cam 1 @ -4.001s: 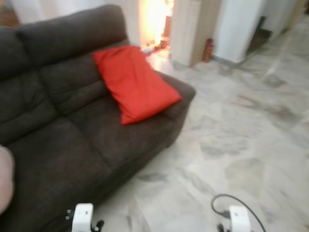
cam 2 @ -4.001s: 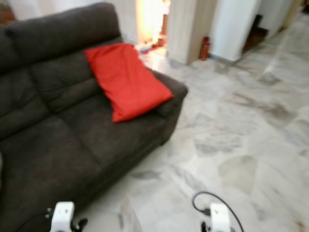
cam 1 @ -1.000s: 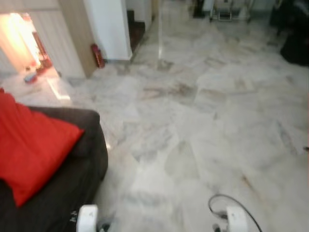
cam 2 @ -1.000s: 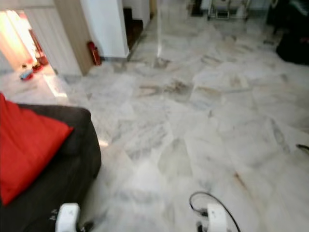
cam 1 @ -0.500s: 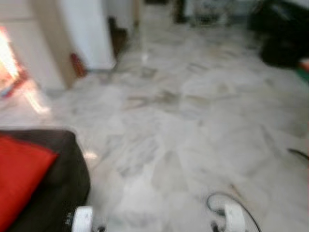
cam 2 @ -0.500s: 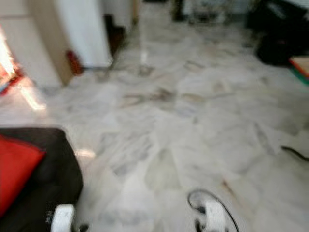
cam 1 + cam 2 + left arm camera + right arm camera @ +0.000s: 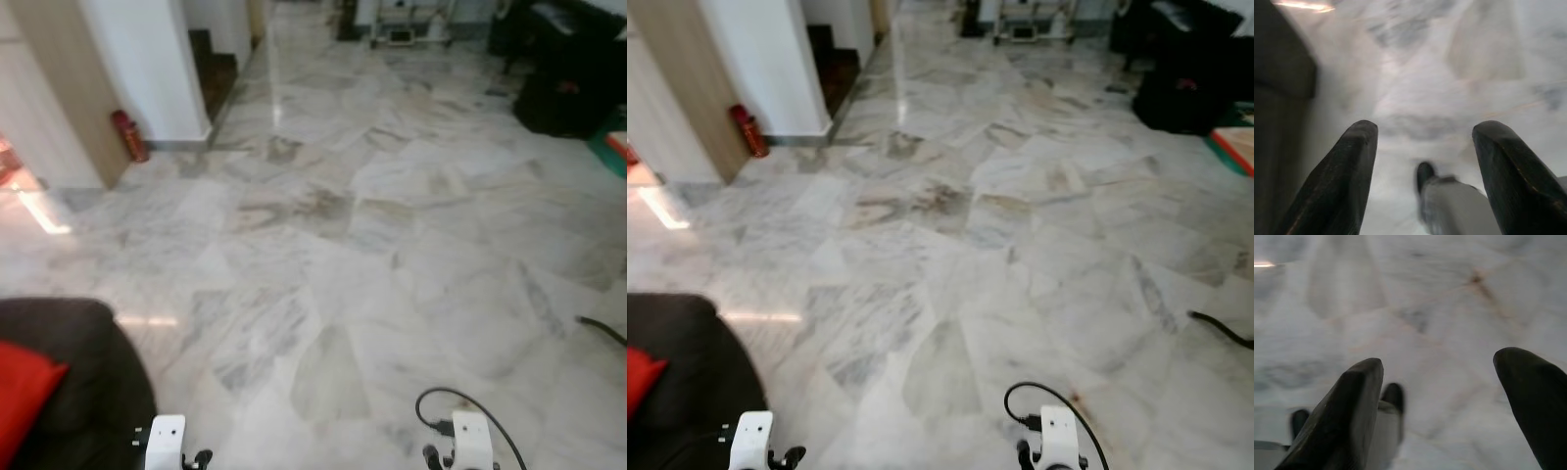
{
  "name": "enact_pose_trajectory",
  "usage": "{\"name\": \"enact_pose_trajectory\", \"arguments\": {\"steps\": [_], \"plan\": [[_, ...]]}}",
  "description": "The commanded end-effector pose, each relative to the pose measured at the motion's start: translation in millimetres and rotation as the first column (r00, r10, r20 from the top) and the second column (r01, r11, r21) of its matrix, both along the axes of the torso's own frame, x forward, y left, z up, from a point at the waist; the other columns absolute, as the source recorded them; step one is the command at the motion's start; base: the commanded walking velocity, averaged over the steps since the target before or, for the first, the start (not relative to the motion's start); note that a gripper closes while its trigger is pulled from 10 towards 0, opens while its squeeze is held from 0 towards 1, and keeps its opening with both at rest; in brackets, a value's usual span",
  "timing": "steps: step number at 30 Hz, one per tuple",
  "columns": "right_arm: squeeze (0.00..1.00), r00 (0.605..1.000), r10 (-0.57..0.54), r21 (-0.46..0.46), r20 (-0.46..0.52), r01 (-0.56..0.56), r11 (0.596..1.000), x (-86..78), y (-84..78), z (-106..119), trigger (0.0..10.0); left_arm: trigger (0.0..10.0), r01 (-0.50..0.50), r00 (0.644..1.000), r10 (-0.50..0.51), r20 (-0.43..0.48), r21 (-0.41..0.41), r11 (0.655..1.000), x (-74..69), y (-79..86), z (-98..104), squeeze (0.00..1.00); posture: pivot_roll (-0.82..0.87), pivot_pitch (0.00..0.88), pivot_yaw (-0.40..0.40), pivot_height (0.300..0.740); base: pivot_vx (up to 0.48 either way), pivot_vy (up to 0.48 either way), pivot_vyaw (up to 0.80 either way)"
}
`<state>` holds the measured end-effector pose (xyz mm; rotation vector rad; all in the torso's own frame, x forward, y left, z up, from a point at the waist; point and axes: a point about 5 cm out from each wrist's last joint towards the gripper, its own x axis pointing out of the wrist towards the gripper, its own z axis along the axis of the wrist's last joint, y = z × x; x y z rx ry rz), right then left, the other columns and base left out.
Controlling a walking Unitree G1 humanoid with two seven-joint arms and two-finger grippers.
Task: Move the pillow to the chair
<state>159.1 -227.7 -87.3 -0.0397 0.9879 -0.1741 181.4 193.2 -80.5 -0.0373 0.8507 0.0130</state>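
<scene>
Far left, bottom corner of the head cam: just a sliver of the red pillow showing, lying on the dark sofa, right by the armrest end. Rest of it is cut off by the frame edge.

Above that on the left there's a wood-panel wall w/ a bright patch of light on the floor next to it, then a small red fire extinguisher standing at the foot of a white pillar. A dark stairway opening sits just beside the pillar.

Middle is all grey-white marble floor, pretty glossy, running back toward some kind of metal cart or rack at the far end, too small to tell exactly.

Right side: bulky black furniture near the top corner, a bit of green/orange mat at the edge, and a black cable trailing on the floor lower down.

Arms: both hang low at the bottom of the frame. Left gripper has its fingers spread wide apart, nothing between them, just floor and the sofa's dark side below. Right gripper same deal, fingers wide apart and holding nothing, pointing at bare marble.
</scene>
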Motion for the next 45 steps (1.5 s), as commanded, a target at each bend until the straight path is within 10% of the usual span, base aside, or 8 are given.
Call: {"name": "enact_pose_trajectory", "arguments": {"steps": [1, 45], "plan": [[0.00, 0.999, 0.041, 0.019, 0.034, -0.042, 0.999, 11.8, 12.0, 2.8, 10.0, 10.0, -0.018, 1.000, 0.019, -0.020, 0.039, 0.999, -4.7, 16.2, 0.0, 0.00, 0.04, 0.000, 0.017, 0.740, 0.341, 0.000, 0.80], [0.00, 0.999, 0.011, 0.027, 0.033, -0.012, 1.000, 12.7, 13.2, 2.7, 10.0, 10.0, -0.014, 1.000, 0.014, -0.025, 0.032, 0.999, -4.2, 14.7, -0.2, 0.00, 0.03, 0.000, 0.020, 0.740, 0.341, 0.000, 0.05]]}}
